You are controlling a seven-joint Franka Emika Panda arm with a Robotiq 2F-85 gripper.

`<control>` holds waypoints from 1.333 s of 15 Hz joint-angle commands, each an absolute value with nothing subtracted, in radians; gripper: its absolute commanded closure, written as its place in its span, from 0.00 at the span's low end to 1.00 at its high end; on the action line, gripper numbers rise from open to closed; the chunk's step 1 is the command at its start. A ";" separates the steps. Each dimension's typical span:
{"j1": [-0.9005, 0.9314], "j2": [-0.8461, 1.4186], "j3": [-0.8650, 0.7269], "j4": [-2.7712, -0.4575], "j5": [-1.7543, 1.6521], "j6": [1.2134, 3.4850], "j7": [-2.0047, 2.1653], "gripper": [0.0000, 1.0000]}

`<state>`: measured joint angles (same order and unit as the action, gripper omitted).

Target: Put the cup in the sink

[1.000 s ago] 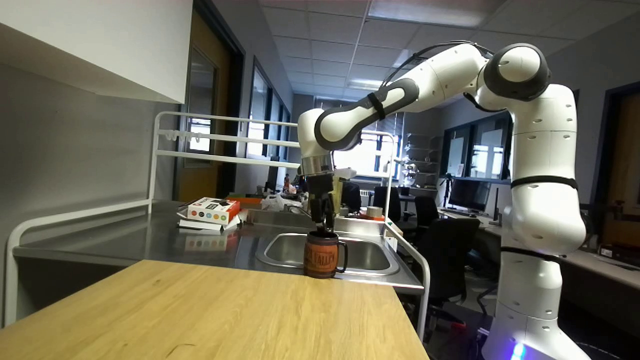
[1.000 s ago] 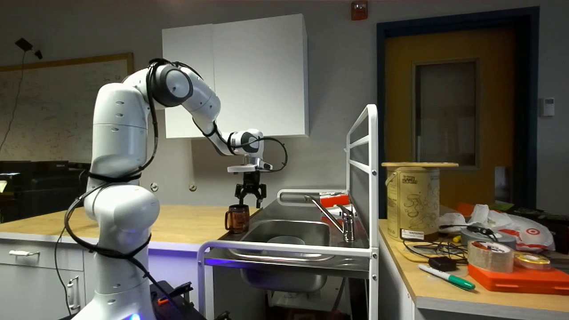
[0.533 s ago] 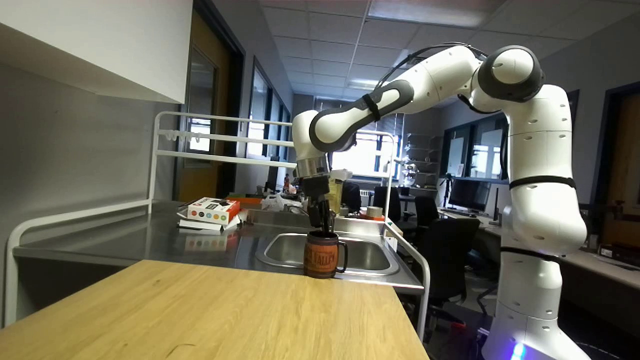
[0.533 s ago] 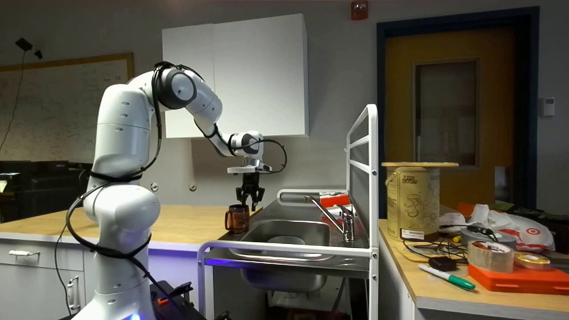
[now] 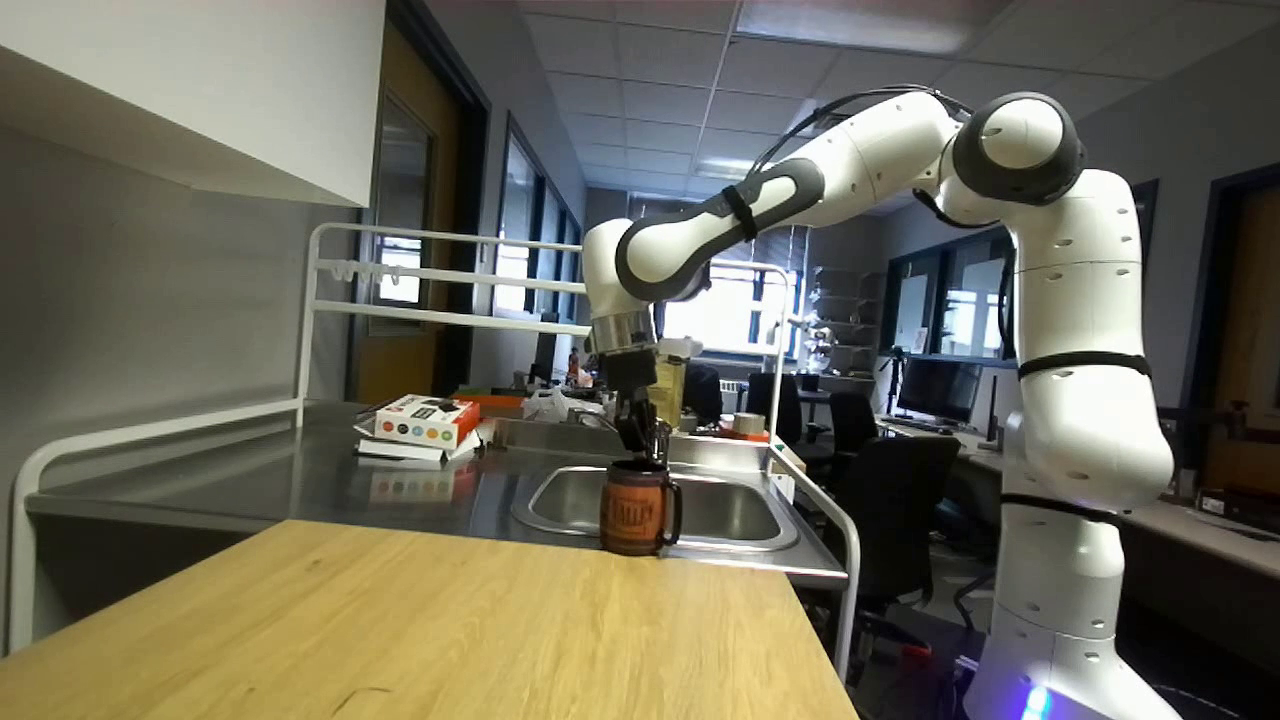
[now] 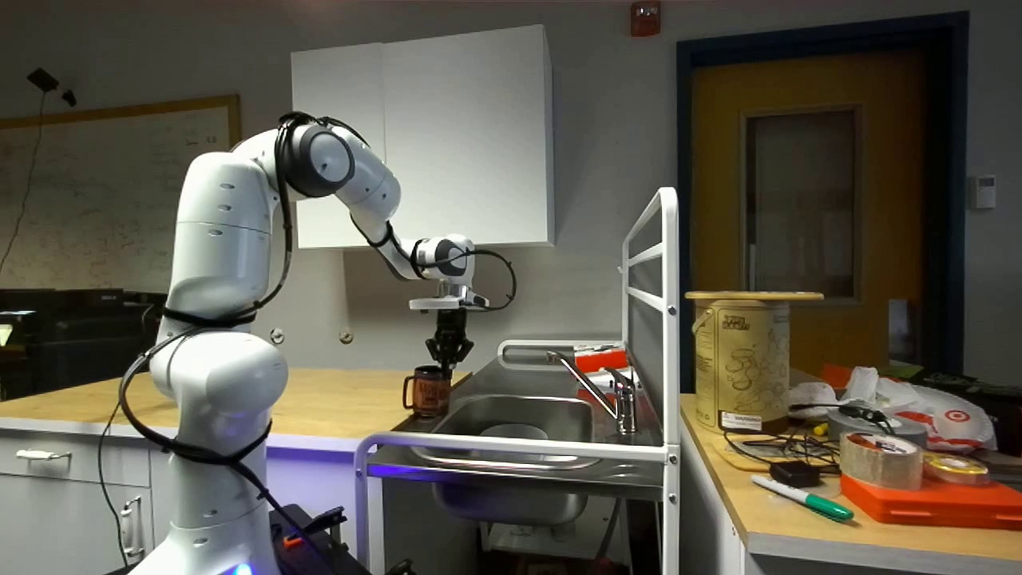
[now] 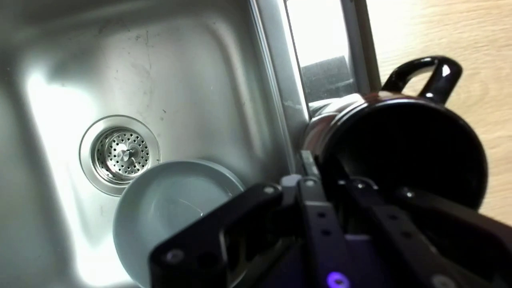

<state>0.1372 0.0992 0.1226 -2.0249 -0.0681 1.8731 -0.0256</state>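
Observation:
A brown mug-shaped cup point(image 5: 632, 512) with dark lettering and a black handle stands between the wooden table and the sink point(image 5: 740, 510); an exterior view shows the cup point(image 6: 431, 394) right at the sink's near-left rim. My gripper point(image 6: 449, 369) points down over the cup's sink-side edge. In the wrist view the gripper point(image 7: 323, 162) is closed on the cup wall: the left finger point(image 7: 310, 164) lies outside it, the other reaches into the dark mouth of the cup point(image 7: 416, 144). The inner fingertip is lost in shadow. The handle points away from the sink.
A grey bowl point(image 7: 172, 200) lies in the sink beside the drain point(image 7: 122, 154). The faucet point(image 6: 623, 403) rises at the sink's far side, with a white rack rail point(image 6: 519, 446) along the front. A red and white box point(image 5: 425, 420) sits on the steel counter.
The gripper has closed from wide open onto the cup wall, tilting and shifting slightly. The cup has moved a little and turned slightly, still standing on the strip by the sink.

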 commanded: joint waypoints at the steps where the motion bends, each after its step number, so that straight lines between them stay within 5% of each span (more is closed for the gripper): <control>1: 0.123 0.079 0.117 -2.005 -0.030 1.852 -0.043 0.95; 11: -0.001 -0.072 0.002 -2.101 -0.025 1.919 0.033 0.95; 20: -0.066 0.047 -0.057 -2.087 -0.116 1.925 0.200 0.95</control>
